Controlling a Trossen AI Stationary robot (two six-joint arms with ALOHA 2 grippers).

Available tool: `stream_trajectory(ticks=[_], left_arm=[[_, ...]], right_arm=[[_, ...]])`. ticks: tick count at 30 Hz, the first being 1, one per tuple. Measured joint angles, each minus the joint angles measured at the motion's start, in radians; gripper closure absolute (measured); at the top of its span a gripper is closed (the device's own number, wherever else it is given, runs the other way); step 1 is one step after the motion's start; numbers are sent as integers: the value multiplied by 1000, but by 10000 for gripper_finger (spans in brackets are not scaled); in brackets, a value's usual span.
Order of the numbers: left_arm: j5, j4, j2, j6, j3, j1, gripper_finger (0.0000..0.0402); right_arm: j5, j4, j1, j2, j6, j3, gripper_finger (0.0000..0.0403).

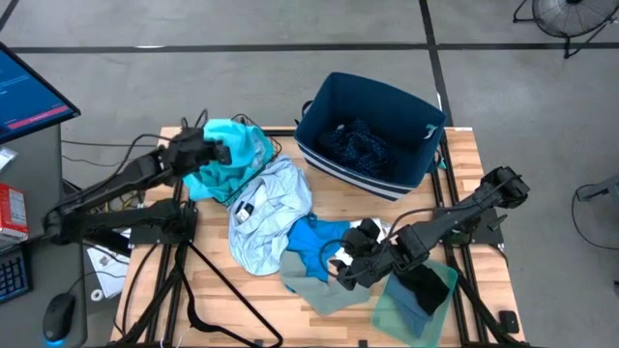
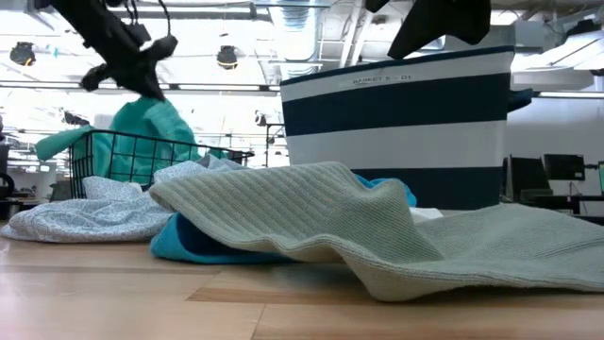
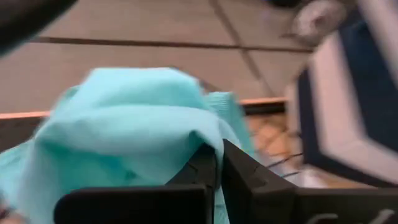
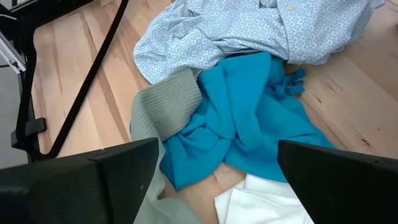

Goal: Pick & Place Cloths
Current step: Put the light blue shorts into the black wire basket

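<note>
Overhead only, dark navy patterned cloth (image 1: 360, 143) (inside navy bin (image 1: 323, 108)).

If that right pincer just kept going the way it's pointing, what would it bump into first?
Most likely the bright blue cloth: the open right pincer points down at it, the cloth sitting between its two fingers. The white cloth lies just nearer, so depth leaves some doubt.

The white cloth (image 4: 264, 202) is cut off by the bottom edge of the right wrist view. In the low view, the grey cloth (image 2: 377, 227) hides most of the bright blue cloth (image 2: 203, 244). The left wrist view is blurred; the turquoise cloth (image 3: 124, 124) covers the fingertips.
</note>
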Motion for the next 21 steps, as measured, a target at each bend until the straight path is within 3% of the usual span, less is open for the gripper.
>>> stream_trajectory(ticks=[15, 21], left_arm=[[-54, -9, 360, 19, -74, 0, 401], [30, 72, 467, -4, -102, 9, 401]], right_arm=[[1, 4, -11, 0, 2, 0, 81], [1, 13, -11, 0, 3, 0, 81]])
